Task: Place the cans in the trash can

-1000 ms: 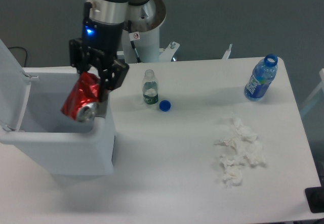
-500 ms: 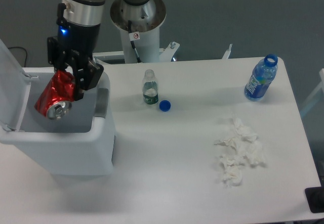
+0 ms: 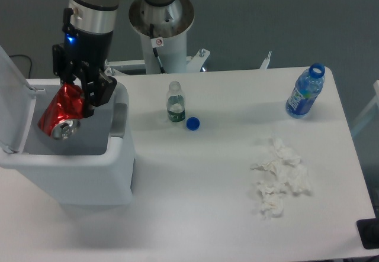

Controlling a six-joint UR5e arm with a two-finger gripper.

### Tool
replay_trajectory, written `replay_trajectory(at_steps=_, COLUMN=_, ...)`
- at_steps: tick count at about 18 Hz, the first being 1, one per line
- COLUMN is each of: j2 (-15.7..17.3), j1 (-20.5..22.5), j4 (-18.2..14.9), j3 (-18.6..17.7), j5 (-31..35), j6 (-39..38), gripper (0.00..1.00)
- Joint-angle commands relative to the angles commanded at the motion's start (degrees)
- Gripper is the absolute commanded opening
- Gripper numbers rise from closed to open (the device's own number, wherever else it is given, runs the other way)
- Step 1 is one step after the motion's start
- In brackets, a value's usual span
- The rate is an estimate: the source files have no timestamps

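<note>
Red and dented, the can [image 3: 59,115] hangs clamped in the tool [image 3: 76,93], tilted over the open trash can [image 3: 83,173], silver end down. The step in hand is the drop; next the tool likely needs only to open.

The scene is evenly and brightly lit from above; soft shadows are cast beside the trash can [image 3: 89,179], and slight overall softness is seen.

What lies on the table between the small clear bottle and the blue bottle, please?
Only a loose blue cap beside the clear bottle; the table is otherwise bare up to the blue bottle, per the fixed camera.
</note>
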Motion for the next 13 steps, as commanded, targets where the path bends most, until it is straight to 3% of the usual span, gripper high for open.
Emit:
replay_trajectory(at_steps=4, j2=0.3, j1=0.0, j4=0.0, j3=-0.2, j5=0.0, j6=0.2, gripper=0.74)
replay_trajectory(at_steps=10, j2=0.2, j1=0.0, j4=0.4, j3=0.0, j5=-0.1, j6=0.5, gripper=0.79)
replay_trajectory(at_steps=12, j2=-0.1, j1=0.6, j4=0.6, j3=0.5, j5=0.0, j6=0.7, gripper=1.00)
replay_trajectory(at_steps=13, j2=0.0, j1=0.8, j4=0.7, j3=0.4, j5=0.2, j6=0.7, gripper=1.00)
